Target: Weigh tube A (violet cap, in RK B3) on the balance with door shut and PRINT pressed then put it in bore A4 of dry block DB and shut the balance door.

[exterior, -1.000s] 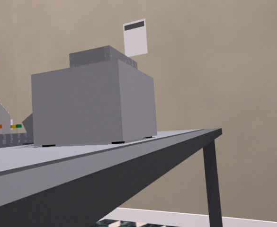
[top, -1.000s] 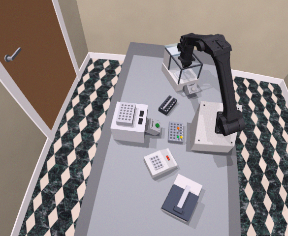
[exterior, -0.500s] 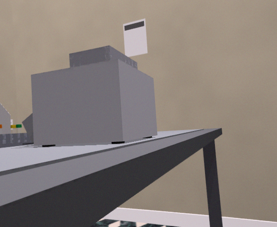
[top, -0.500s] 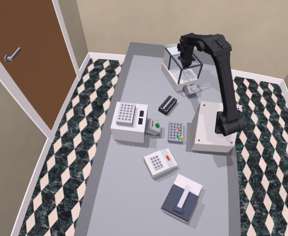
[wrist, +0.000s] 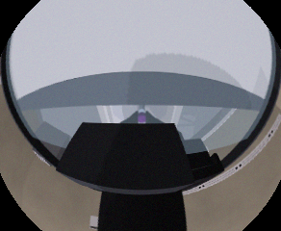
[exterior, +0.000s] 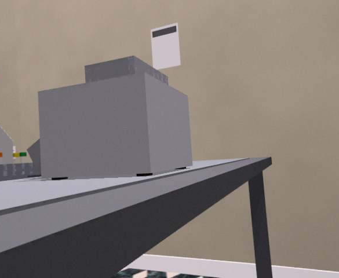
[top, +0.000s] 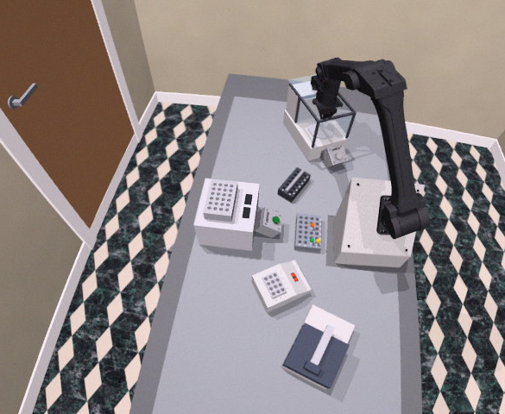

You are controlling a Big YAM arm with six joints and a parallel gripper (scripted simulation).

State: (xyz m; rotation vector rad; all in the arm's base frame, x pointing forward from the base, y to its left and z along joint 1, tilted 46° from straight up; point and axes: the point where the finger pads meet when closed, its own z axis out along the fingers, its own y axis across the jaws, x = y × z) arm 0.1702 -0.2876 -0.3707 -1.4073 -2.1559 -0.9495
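My gripper [top: 327, 115] [wrist: 141, 115] points down over the open top of the balance [top: 298, 135] and is shut on tube A's violet cap [wrist: 141, 118]. The tube's body is hidden in the wrist view and cannot be made out in the top view. The pan [top: 318, 129] lies below, inside the glass box. The door pane [top: 305, 89] is slid toward the back. The pale PRINT key [top: 339, 156] is on the sloping front; no green lamp light shows there. The dry block [top: 303, 285] stands level, its bores looking empty.
The tube rack [top: 308, 248] holds orange [top: 312, 224], green [top: 312, 240] and yellow [top: 318, 241] capped tubes. The magnet block [top: 294, 184] stands between balance and mixer [top: 228, 235]. The spectrophotometer [top: 297, 352] is at the other end. The box's dark frame bars surround the opening.
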